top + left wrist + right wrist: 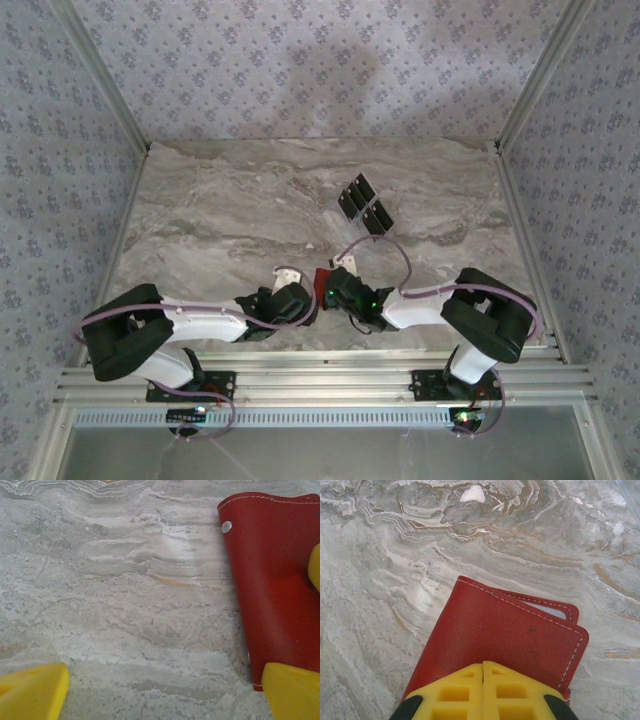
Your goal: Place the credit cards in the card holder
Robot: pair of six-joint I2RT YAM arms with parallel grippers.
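You have almost all the work behind you: the black rack farther out on the table is empty, and the cards are inside the wallet; the wallet is folded (a little pale lining shows at one edge). Your right pincer is closed, fingers together on the wallet's middle; whether it pinches leather, I cannot tell. Your left pincer is wide open and empty; one finger is just beside the wallet's corner.
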